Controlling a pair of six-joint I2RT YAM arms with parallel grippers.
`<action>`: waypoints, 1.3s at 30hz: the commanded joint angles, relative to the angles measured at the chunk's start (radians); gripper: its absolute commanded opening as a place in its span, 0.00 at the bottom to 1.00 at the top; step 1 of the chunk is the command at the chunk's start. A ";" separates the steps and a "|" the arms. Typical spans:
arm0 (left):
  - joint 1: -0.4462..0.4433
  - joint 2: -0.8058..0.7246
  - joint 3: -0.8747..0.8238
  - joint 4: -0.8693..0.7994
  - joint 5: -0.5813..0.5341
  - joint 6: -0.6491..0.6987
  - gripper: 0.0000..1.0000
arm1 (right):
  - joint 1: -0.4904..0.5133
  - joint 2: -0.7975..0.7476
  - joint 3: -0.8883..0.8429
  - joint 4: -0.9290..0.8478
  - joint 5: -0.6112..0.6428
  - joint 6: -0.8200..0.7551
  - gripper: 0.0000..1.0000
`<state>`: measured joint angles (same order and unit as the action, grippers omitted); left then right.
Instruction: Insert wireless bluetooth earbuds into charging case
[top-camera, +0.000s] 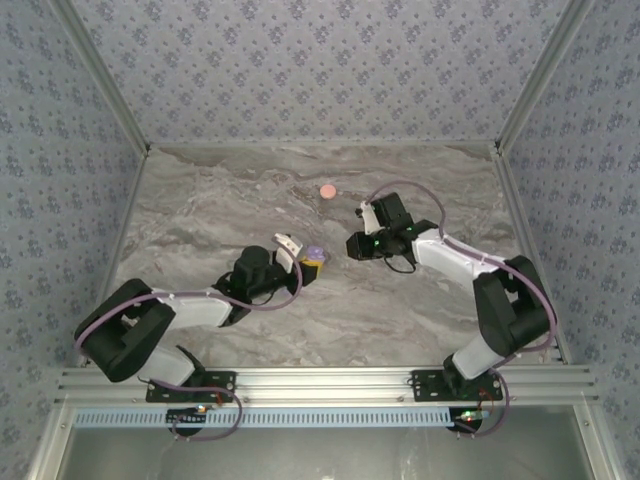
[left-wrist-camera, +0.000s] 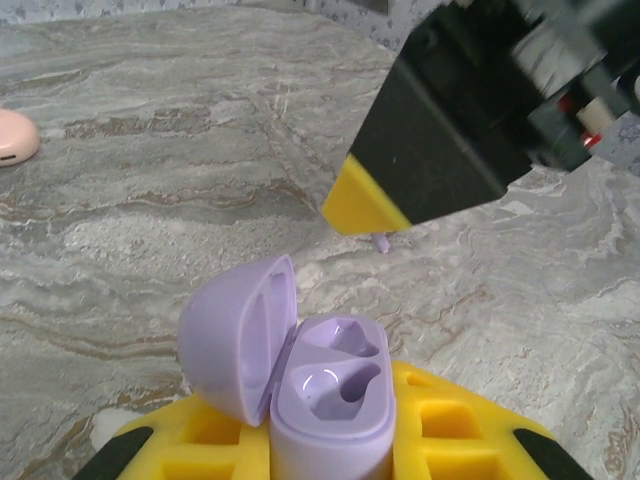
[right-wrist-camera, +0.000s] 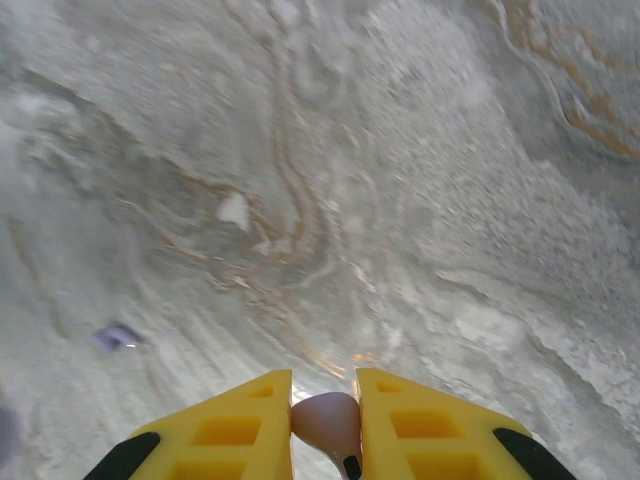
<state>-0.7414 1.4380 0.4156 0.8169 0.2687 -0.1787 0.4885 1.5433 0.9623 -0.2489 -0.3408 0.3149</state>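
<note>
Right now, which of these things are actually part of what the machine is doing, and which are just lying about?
In the job:
- open lavender charging case, clamped in the left end effector
- pale pink earbud, pinched in the right end effector
- small lavender piece lying loose, probably another earbud

Lying about:
- closed pink round case, untouched
</note>
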 joint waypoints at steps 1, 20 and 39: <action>-0.014 0.023 -0.005 0.116 -0.015 0.011 0.19 | -0.004 -0.061 -0.010 0.043 -0.068 0.002 0.20; -0.100 0.069 0.035 0.283 -0.146 -0.044 0.20 | 0.100 -0.235 0.023 0.184 -0.118 -0.016 0.21; -0.124 0.065 0.072 0.336 -0.214 -0.085 0.20 | 0.145 -0.239 0.020 0.231 -0.116 -0.020 0.22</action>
<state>-0.8597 1.5078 0.4576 1.1030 0.0723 -0.2474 0.6250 1.3243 0.9619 -0.0418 -0.4461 0.3138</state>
